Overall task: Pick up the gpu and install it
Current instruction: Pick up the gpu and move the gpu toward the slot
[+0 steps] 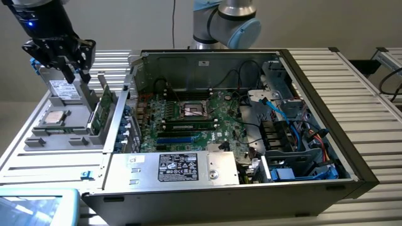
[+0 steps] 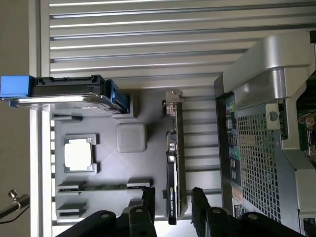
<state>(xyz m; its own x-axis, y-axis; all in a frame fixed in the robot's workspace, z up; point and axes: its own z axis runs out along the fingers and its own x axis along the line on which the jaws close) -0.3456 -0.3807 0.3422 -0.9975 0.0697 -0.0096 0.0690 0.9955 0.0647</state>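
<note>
**Robot gripper poised above a graphics card in a parts tray**

A ribbed metal worktop (image 1: 364, 75) fills the scene against a plain grey wall.

Exterior view: an open computer case (image 1: 314, 188) lies in the middle of the worktop, its motherboard (image 1: 188, 122) exposed. Just beside it, on the exterior view's left, sits a grey parts tray (image 1: 63, 136). The tray holds a silver drive (image 1: 63, 89) standing upright and a processor chip (image 1: 53, 117) lying flat. The gpu (image 1: 107, 102) stands on its long edge in a slot at the side of the tray nearest the case, its green board showing. The black gripper (image 1: 75, 75) hangs above the tray, pointing down, and holds nothing.

Wrist view: the camera looks straight down on the gpu (image 2: 173, 158), seen edge-on as a thin dark strip with a metal bracket at one end. The fingers (image 2: 148, 197) are partly open, one to each side of the card's line, and not touching it.

The card is probably light and stiff but fragile. The safest hold would be across its two flat faces near the upper edge, away from the connector edge seated in the slot.
</note>
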